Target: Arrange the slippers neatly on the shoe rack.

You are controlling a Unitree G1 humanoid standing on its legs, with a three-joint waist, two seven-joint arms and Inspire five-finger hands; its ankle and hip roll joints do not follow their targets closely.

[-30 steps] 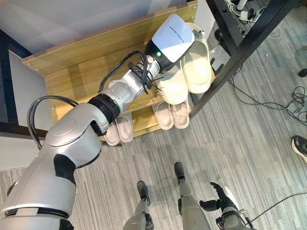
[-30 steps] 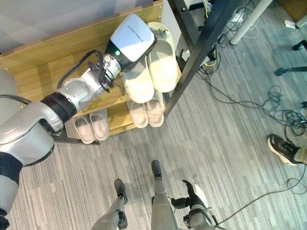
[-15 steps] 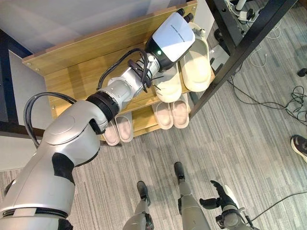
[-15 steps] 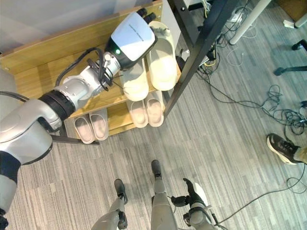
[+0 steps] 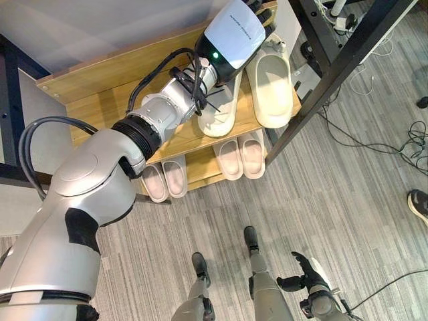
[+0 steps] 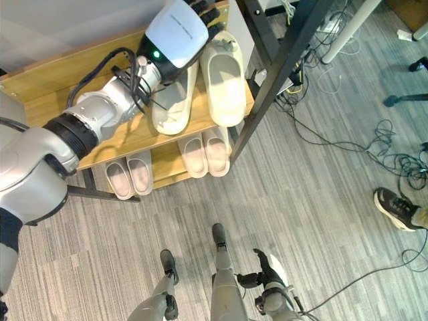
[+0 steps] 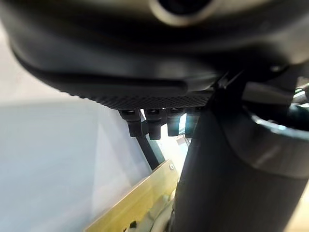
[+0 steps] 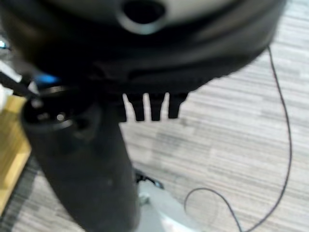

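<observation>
Two cream slippers on the top shelf of the wooden shoe rack (image 5: 100, 110), side by side at its right end. Right slipper (image 5: 271, 83) lying flat, heel toward the front edge, close to the shelf's right corner. Left slipper (image 5: 219, 110) just beside it, tilted a little so its heel slants away from its neighbour, its toe end hidden under the left hand (image 5: 257, 8). Left hand reaching over the back edge of the top shelf, dark fingers showing past the white wrist housing; open, not curled round the slipper. Left wrist view: fingers in a row pointing toward the rack's back edge and a pale wall beyond.

Lower shelf carrying two more pairs: a right-hand pair (image 5: 241, 158) under the right end of the top shelf, a left-hand pair (image 5: 166, 180) toward the middle, each pair with soles touching or nearly so.

Right hand (image 5: 305, 275) hanging low over the grey striped floor (image 5: 348, 194), well apart from the rack, fingers relaxed and spread.

Black metal frame (image 5: 334, 70) leaning past the rack's right end. A person's dark shoe (image 6: 394, 204) on the floor at far right, among loose cables.
</observation>
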